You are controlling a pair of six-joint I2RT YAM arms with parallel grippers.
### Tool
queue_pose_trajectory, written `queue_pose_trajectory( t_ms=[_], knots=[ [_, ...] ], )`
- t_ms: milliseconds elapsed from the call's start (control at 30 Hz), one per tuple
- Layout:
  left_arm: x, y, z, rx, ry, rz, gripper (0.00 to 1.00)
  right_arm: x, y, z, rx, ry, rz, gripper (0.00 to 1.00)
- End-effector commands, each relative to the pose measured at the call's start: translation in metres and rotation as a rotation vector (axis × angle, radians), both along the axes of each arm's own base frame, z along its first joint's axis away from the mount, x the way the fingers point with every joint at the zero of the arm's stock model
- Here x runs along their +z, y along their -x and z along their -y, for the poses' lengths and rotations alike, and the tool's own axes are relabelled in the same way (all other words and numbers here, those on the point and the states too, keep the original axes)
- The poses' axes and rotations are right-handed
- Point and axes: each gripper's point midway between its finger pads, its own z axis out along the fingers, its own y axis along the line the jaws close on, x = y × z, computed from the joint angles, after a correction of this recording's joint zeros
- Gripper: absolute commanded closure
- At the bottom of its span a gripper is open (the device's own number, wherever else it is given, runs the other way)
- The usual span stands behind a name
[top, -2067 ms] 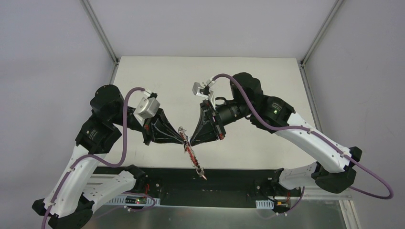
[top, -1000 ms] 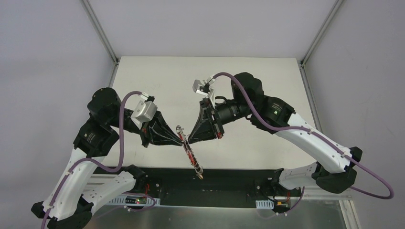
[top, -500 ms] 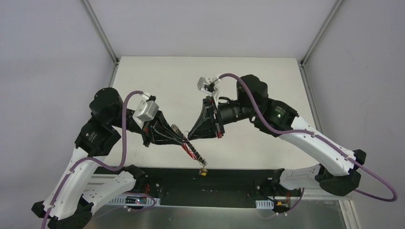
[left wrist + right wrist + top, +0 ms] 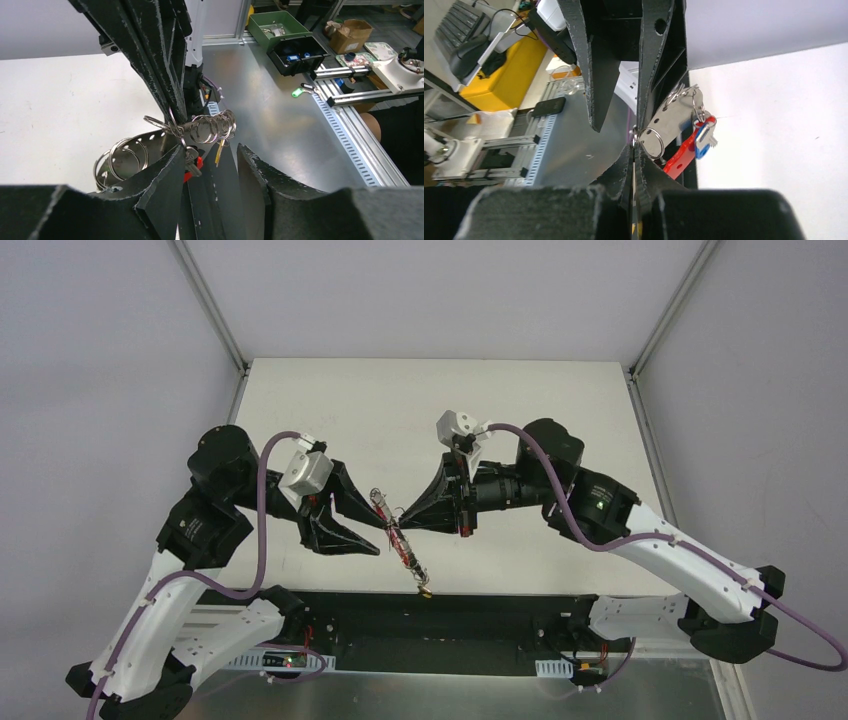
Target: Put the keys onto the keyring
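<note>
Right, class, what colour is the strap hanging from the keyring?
Red: the strap shows best in the right wrist view.

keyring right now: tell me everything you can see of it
The keyring is a bunch of thin silver wire rings linked together, with a flat silver plate, a glossy red strap and a small yellowish tag at its low end. A blue-headed key lies against the strap. The bunch hangs above the table, slanting toward the near edge, pinched in the shut right claw. The left claw stands open beside it; contact unclear.
</note>
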Motion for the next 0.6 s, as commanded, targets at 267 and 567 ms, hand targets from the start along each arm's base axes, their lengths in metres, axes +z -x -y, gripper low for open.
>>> queue_pose_trajectory(
  t_ms=[267,567],
  knots=[
    [0.026,-0.026,-0.001,0.22,0.054,0.06,0.56,0.039,-0.004,0.009,-0.051,-0.195,0.368,1.0],
    [0.042,-0.024,-0.001,0.234,0.114,0.065,0.55,0.05,-0.012,0.003,-0.097,-0.285,0.594,1.0]
  ],
)
